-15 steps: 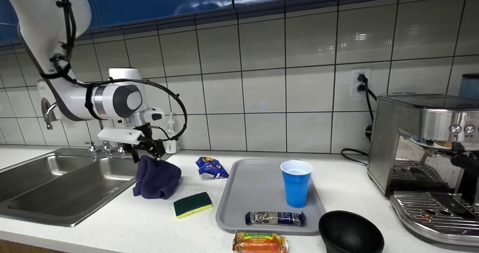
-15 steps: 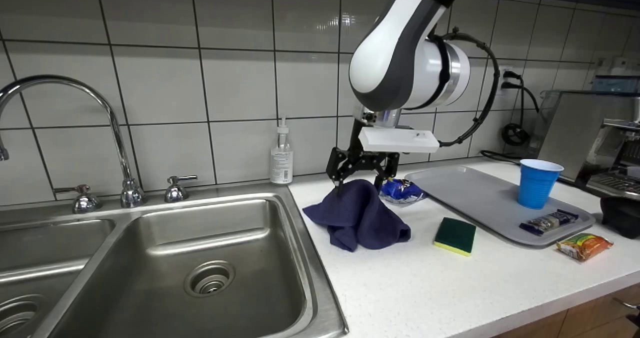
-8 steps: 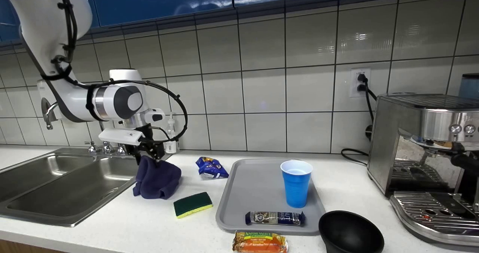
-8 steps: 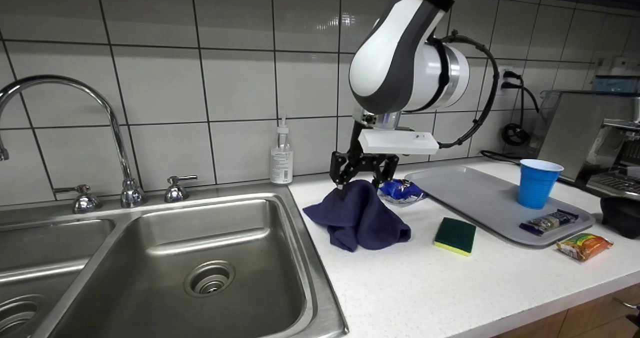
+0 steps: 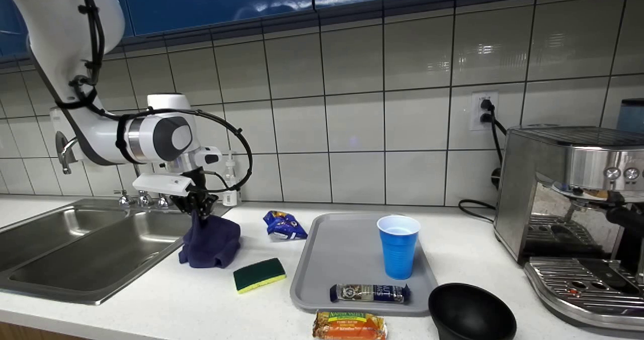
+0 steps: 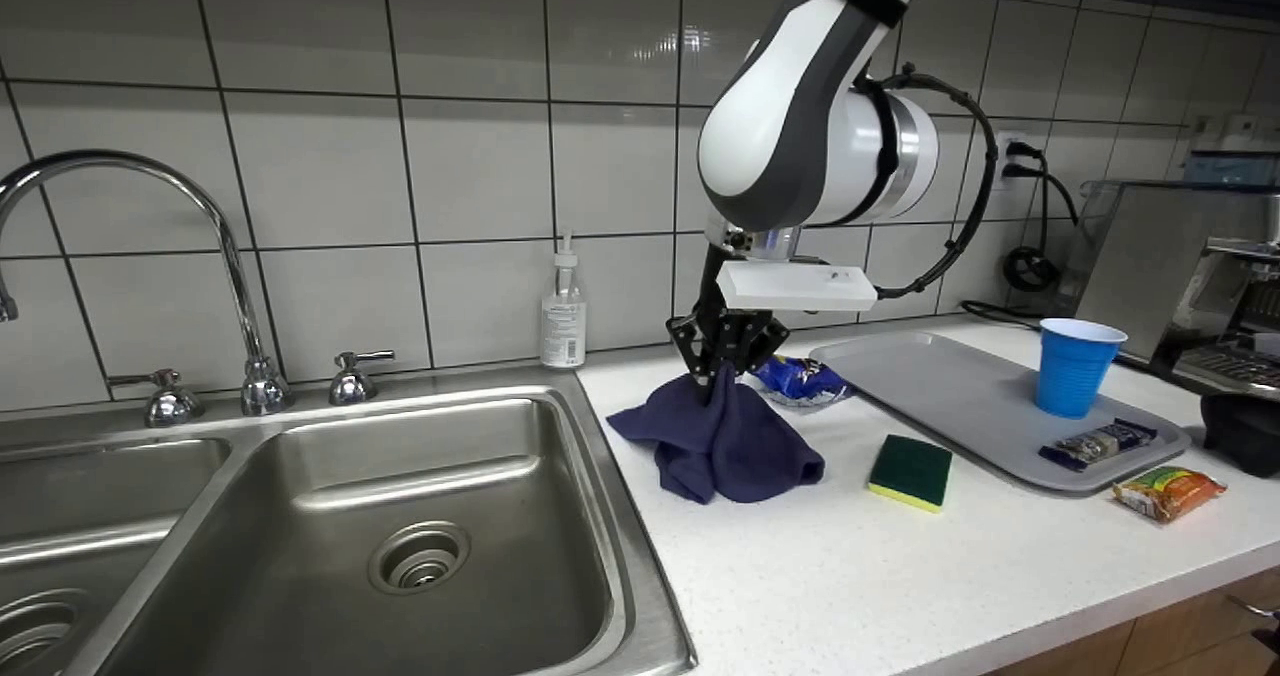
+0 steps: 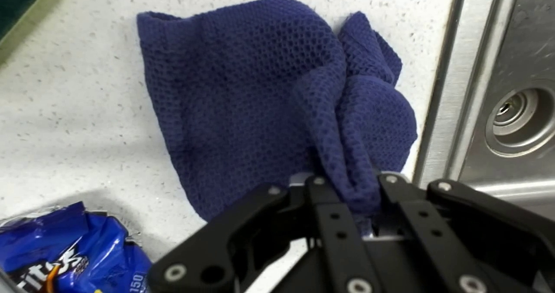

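Gripper [image 7: 353, 189] narrow, fingers pinching a raised fold of navy cloth [image 7: 251, 93], lower right of the wrist frame. Cloth fills the middle there: honeycomb weave, bunched, lower part on the white counter [image 6: 780, 596], just beside the sink [image 6: 650, 596]. In both exterior views the fold peaks up into the fingertips and the rest spreads below.

Readable text: blue snack bag [image 7: 108, 241], lower left of the wrist frame, shows part of a white word, roughly "itos", plus "150". Orange wrapper [image 5: 349, 327], bottom edge of an exterior view, just right of middle: "NATURE VALLEY", smaller "PEANUT BUTTER" under it. Dark bar wrapper [image 5: 370, 293], just above it in frame and lying on the grey tray [image 5: 347, 249]: "NUT" legible, rest unclear. Pump bottle [image 6: 563, 331], near centre of an exterior view: white label with barcode, print too small to read.

Around: blue cup [image 5: 398, 254] upright on the tray, right of centre; green and yellow sponge [image 5: 259, 274] flat between cloth and tray; black bowl [image 5: 473, 312] lower right, by the tray's near corner; steel coffee machine [image 5: 518, 199] at the right edge; chrome faucet [image 6: 265, 386] left of frame, at the back of the sink
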